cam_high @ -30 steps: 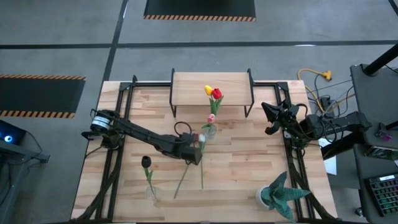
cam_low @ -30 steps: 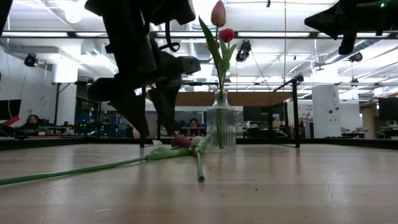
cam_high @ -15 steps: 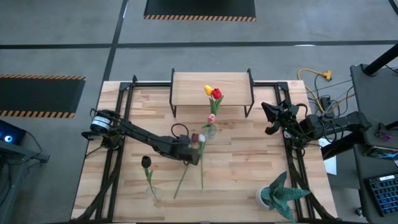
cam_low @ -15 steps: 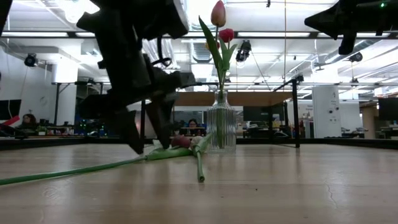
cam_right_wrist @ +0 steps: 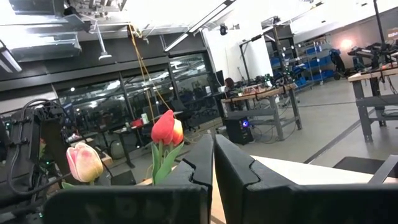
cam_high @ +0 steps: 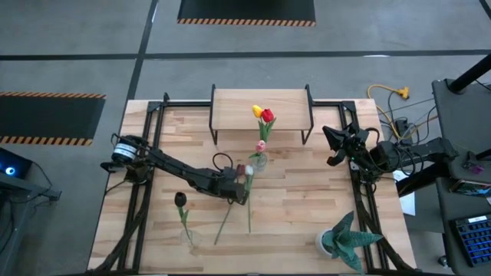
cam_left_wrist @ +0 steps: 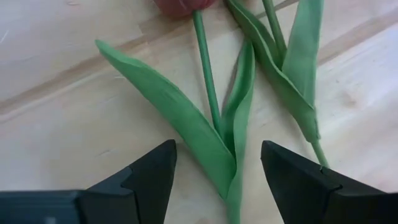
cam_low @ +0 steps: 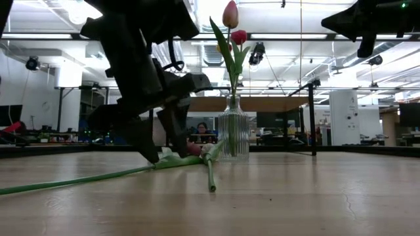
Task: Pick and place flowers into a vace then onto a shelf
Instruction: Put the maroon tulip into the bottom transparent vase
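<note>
High: my left gripper (cam_high: 242,186) is hovering over a loose tulip (cam_high: 230,211), vase (cam_high: 259,161) just beyond; right gripper (cam_high: 331,147) is idling clenched by the table edge.
Low: fingers are reaching the wood.
L wrist: jaws released, straddling stem (cam_left_wrist: 206,71) w/ leaves. Pick step; next I'm prob closing on it, then lifting.

Left arm is stretched out from its base at the left edge, reaching diagonally toward the middle of the tabletop, forearm low and wrist pitched down. Its tool (cam_high: 239,190) is right down at the surface, fingers (cam_left_wrist: 149,177) spread apart and pointing downward (tips look to be at or just above the wood in the low view (cam_low: 161,147)). Nothing is pinched between them. Over on the other side, the right arm is folded up near the right edge, parked well above the surface, its tool (cam_high: 331,146) aimed inward across the tabletop with the fingers (cam_right_wrist: 193,165) pressed together.
</note>
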